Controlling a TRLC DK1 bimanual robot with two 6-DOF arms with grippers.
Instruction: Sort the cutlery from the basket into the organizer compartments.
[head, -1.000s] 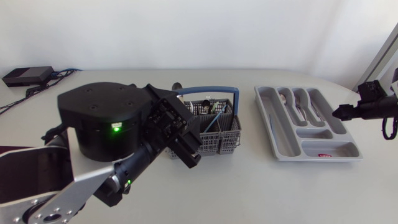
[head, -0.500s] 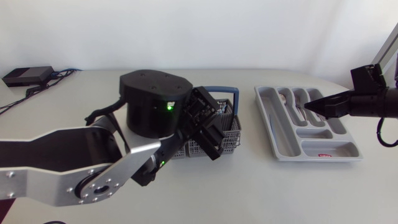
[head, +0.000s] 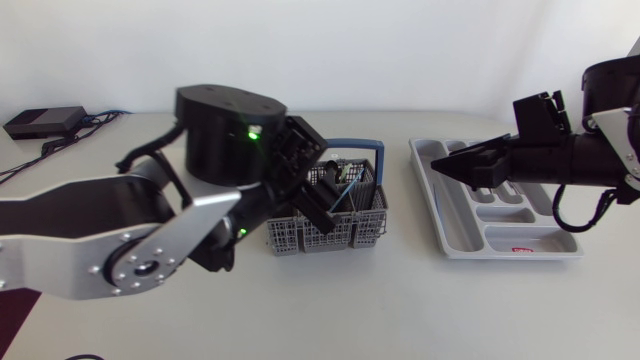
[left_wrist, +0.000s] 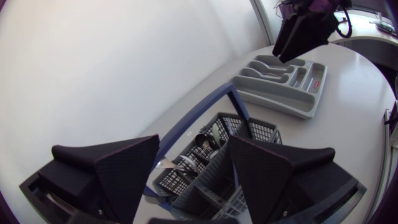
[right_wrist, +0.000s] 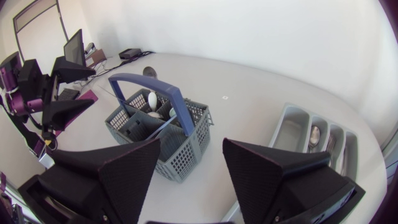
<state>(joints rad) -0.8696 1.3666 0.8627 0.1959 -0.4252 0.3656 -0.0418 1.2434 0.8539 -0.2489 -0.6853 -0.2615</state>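
the left arm (head: 150, 250) is now carried over the basket (head: 350, 232), where a second ago it was held at the basket's near left corner. the left jaws are spread wide and nothing is pinched between them. in the left wrist view the blue handle (left_wrist: 198, 118) and the open compartments are seen below, between the two fingers. the cutlery (left_wrist: 203, 140) is left standing in the basket, untouched.

the right arm (head: 590, 160) is brought in from the right edge of the tabletop (head: 400, 300), where it was parked a second ago. the right jaws are now held above the far compartments of the organizer (head: 447, 215) and pointed toward the basket. they too are spread, and nothing is carried in them. a spoon (right_wrist: 314, 135) is already laid in one far compartment, with what looks like a fork in the next.

from this it is judged that a fresh pick is being set up: the left jaws are placed for a descent into the basket, but no piece is yet gripped. the purpose of the right arm cannot be told. if a piece is to be dropped into the far compartments, room may have to be made there.
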